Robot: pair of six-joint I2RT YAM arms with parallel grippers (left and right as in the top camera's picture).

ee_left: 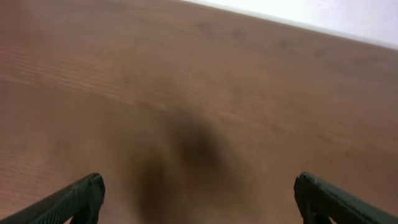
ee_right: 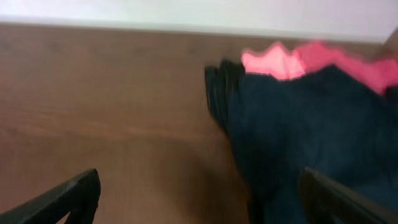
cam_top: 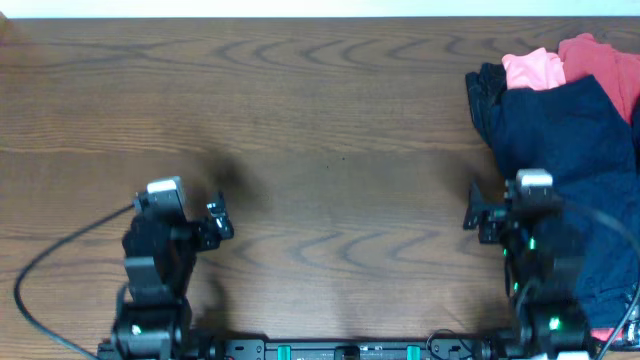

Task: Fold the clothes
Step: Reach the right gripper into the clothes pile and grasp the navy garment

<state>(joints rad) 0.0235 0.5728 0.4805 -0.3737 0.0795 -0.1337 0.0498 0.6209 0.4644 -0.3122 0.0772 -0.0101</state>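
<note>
Clothes (cam_top: 570,110) are held by neither gripper. Nearest, the left gripper (ee_left: 199,190) stands spread wide over the wood-grain table (cam_top: 320,120), holding nothing. The right gripper (ee_right: 199,186) is equally spread and empty. Its right finger shows against the limp, rumpled dark navy garment (cam_top: 565,140); whether they touch cannot be told. Beyond, at the table's far right, black fabric (cam_top: 485,95), a coral pink piece (cam_top: 535,68) and a red one (cam_top: 610,60) lie bunched together.

Seemingly a robotics lab bench: wood-grain surface (cam_top: 320,120), white wall (cam_top: 300,6) at twelve o'clock, cabled mounting rail (cam_top: 340,351) at six o'clock.
</note>
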